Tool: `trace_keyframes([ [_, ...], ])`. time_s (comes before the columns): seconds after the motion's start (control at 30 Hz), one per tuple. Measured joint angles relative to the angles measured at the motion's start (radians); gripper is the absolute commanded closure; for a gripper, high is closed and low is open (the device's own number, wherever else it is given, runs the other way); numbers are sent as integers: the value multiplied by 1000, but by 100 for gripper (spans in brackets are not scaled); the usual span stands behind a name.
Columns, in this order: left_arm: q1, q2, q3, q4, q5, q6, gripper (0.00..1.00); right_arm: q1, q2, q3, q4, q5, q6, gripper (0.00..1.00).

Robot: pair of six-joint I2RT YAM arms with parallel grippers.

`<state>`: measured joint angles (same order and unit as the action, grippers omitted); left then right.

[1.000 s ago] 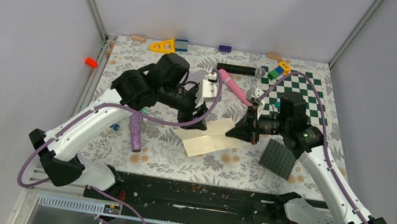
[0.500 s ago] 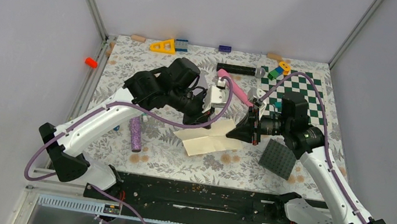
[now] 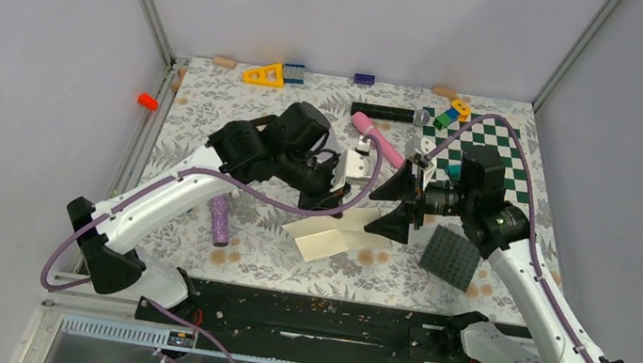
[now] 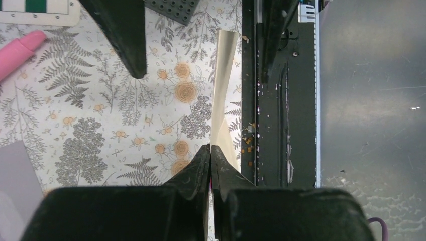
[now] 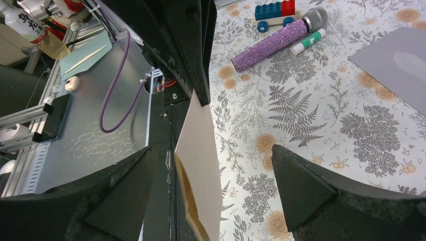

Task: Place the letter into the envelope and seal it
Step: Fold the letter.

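The left gripper (image 4: 210, 153) was clamped on one edge of the letter (image 4: 224, 85), holding that side up off the floral table (image 4: 100, 125). The right gripper (image 5: 213, 150) gaped wide, with the letter showing between its spread fingers. Only the wrist views showed the envelope (image 5: 397, 57), lying flat on the table; overhead it could not be made out beneath the left arm. A bottle label (image 5: 26, 22) off the table bore characters too small to read.
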<state>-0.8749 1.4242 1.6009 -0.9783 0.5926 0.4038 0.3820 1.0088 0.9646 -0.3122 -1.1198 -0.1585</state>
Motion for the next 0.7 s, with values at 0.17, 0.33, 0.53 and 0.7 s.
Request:
trace_keyframes([
  [0.17,-19,18,-8,-1,1,0,100,0,7,0,38,-1,32,45],
  [0.33,-24,32,-8,-1,1,-1,100,-1,7,-9,55,-24,39,76],
  [0.53,-24,32,-8,0,0,-1,88,-1,-15,-27,48,-24,12,100],
  [0.7,-24,32,-8,0,-16,4,77,-1,-43,-27,34,-11,-6,100],
])
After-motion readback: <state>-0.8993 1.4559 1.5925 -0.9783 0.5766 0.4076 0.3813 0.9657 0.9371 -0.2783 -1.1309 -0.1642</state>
